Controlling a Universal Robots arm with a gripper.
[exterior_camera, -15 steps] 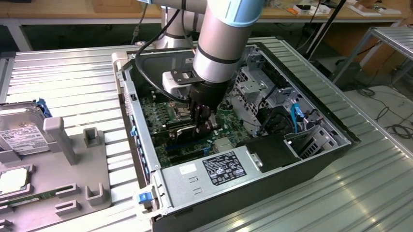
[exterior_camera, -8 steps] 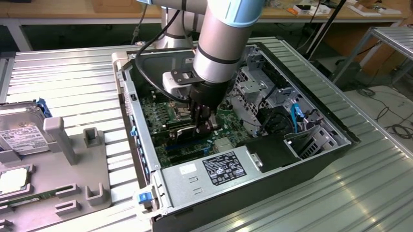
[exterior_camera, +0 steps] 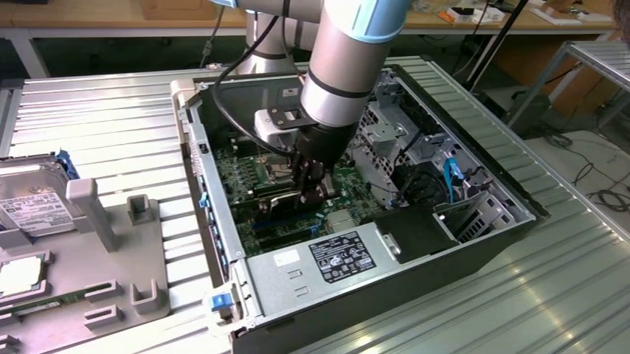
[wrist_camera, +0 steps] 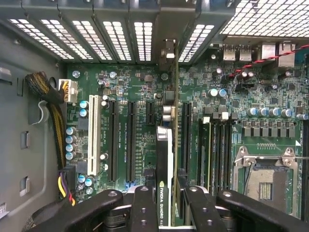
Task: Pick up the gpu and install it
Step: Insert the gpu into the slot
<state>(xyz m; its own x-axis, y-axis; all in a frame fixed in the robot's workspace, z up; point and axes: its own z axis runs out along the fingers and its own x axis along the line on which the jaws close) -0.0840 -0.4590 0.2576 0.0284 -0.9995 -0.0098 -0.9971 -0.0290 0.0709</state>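
The gpu [wrist_camera: 164, 154] is seen edge-on in the wrist view, a thin dark card with a labelled black face. It stands upright over the green motherboard [wrist_camera: 135, 82], between the long black expansion slots. Its silver bracket end [wrist_camera: 167, 53] reaches the vented rear wall of the case. My gripper [wrist_camera: 165, 200] is shut on the card, one black finger [wrist_camera: 144, 205] on each side. In the exterior view the gripper [exterior_camera: 313, 190] is deep inside the open computer case [exterior_camera: 197, 147], with the dark gpu [exterior_camera: 279, 199] beneath it. Whether the card sits in a slot I cannot tell.
A white slot [wrist_camera: 94, 128] and a yellow-black cable bundle [wrist_camera: 48, 104] lie to one side of the card, and the CPU socket [wrist_camera: 263, 176] to the other. The power supply [exterior_camera: 335, 254] fills the case's near end. A hard drive [exterior_camera: 29, 199] rests on a grey fixture [exterior_camera: 118, 258] outside.
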